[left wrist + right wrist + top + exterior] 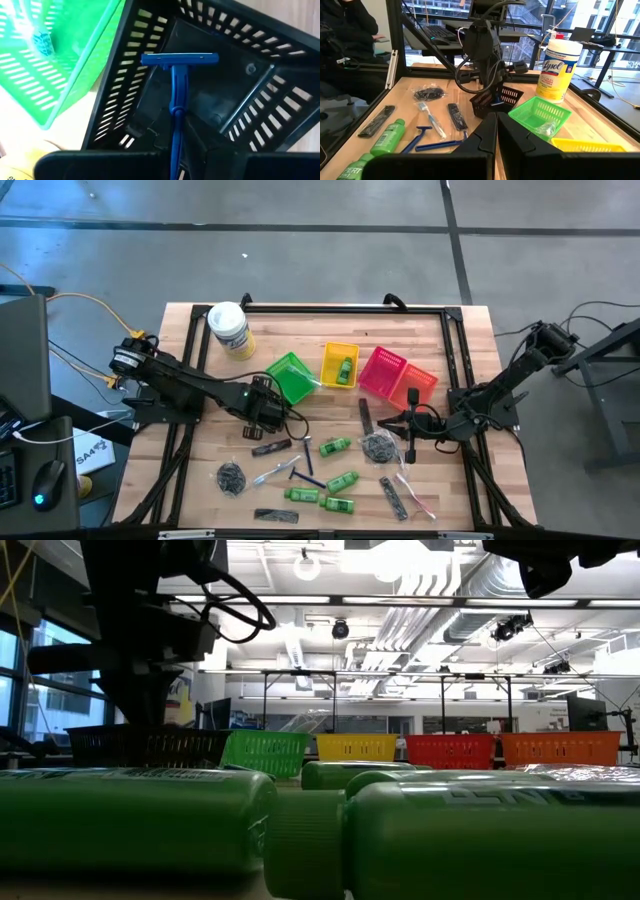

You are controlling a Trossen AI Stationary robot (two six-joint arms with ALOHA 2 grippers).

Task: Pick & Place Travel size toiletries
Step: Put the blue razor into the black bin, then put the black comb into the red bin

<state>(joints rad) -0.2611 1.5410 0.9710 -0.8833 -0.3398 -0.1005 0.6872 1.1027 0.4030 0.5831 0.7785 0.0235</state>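
Left gripper: the left gripper (172, 162) is clamped on the handle of a blue razor (176, 85), which hangs head-first into the black basket (240, 100).
Razor position: the razor's head is inside the basket's walls but appears not to be resting on its floor.
Black basket: it sits beside the green basket (291, 376), under the left arm.
Advice for the step: I judge this to be the drop-off. Keep the head centred over the floor, lower until it is close to the bottom, then release so the razor does not bounce against the slotted walls or catch in a slot.
Right gripper: the right gripper (408, 423) is closed and empty, waiting well above the table near a mesh bundle (377, 445).
Remaining toiletries: green bottles (342, 481), another razor (298, 476), a wrapped toothbrush (268, 474) and combs (270, 447) lie loose on the table (470, 340).
Risk: withdrawing the fingers sideways could tip the light basket.
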